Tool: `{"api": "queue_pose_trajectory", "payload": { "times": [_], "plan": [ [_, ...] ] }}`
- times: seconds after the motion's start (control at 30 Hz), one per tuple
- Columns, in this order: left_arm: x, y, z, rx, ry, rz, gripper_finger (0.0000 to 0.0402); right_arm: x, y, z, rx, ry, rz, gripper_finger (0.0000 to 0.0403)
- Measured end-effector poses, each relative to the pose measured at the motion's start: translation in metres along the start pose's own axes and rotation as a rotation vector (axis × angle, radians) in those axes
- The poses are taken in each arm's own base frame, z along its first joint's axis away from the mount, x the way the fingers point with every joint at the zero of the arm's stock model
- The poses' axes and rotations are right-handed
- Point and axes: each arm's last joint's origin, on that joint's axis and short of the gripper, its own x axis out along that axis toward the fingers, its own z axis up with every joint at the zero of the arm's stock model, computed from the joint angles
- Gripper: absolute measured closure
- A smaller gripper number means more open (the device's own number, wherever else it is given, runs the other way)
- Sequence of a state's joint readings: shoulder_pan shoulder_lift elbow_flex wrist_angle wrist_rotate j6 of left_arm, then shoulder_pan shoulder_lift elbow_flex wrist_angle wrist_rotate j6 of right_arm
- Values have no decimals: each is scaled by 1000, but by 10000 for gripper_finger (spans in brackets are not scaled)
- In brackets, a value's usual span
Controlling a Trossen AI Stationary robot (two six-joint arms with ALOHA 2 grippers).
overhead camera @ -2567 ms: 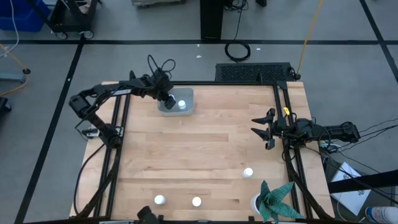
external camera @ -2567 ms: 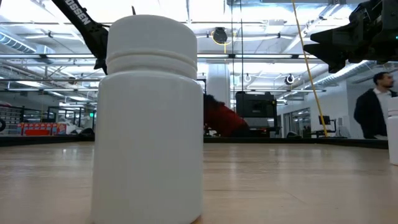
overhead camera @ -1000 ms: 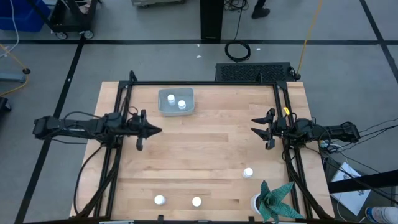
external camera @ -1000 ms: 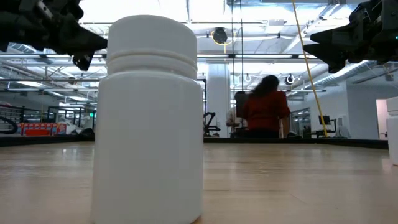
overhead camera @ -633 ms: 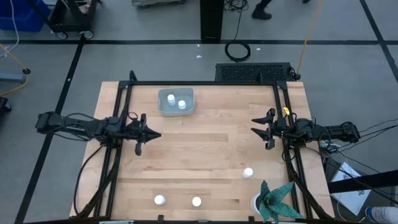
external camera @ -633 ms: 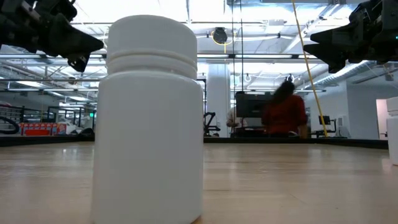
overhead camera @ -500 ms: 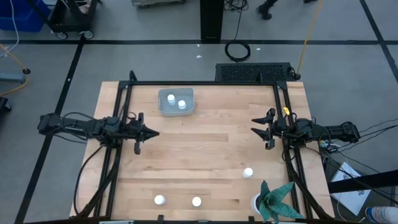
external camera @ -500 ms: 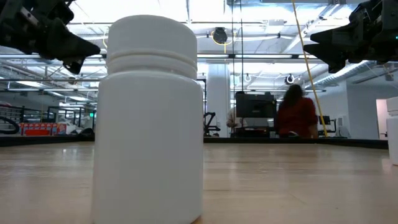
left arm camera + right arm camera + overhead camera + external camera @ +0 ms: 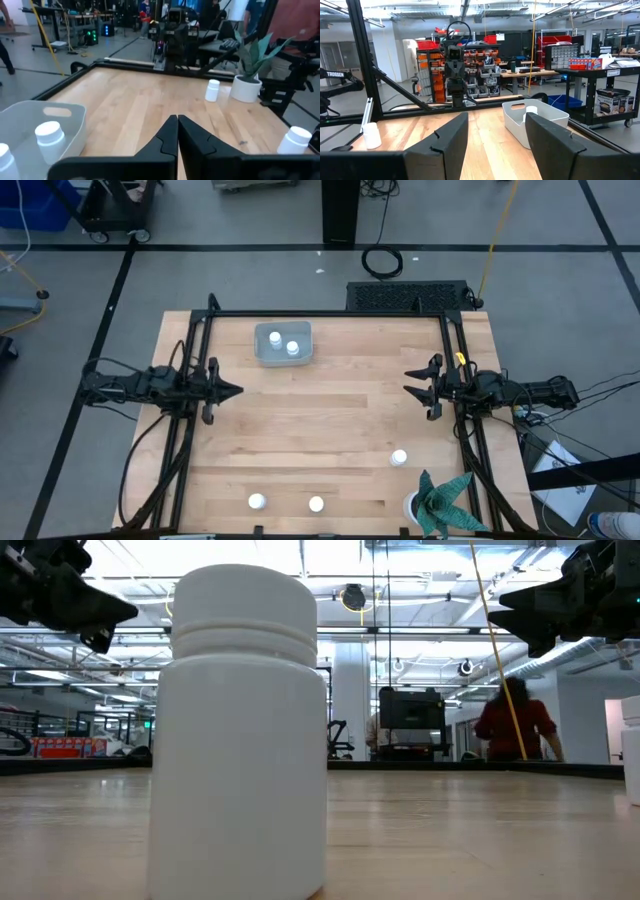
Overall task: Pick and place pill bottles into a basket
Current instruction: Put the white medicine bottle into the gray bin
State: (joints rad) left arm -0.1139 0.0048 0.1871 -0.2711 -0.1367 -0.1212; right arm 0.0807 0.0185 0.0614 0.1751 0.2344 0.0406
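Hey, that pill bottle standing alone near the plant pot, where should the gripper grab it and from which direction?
Probably from straight above, fingers closing on opposite sides of the body just under the cap. The bottle stands upright on the table, a plain round cylinder, so any pair of sides should do. The plant pot sits close by, so a low sideways approach from there looks cramped. The right gripper, open, is nearest.

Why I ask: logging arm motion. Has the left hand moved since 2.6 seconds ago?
Yes. The left hand, half open, was over the grey-blue plastic basket at the wooden table's far edge; now it is pulled back to the table's left rail, away from the basket.
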Motion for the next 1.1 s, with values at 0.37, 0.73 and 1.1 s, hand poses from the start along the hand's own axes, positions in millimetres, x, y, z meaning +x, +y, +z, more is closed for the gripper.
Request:
{"api": "queue_pose_trajectory", "payload": {
  "times": [0.37, 0.73, 1.1],
  "plan": [
    [0, 1, -1, 7, 14, 26, 364, 0, 0, 0, 0, -1, 0, 211],
    [0, 1, -1, -10, 15, 26, 335, 0, 0, 11, 116, -110, -7, 211],
    [0, 1, -2, -10, 19, 28, 334, 1, 1, 14, 390, -140, 52, 211]
  ]
}}
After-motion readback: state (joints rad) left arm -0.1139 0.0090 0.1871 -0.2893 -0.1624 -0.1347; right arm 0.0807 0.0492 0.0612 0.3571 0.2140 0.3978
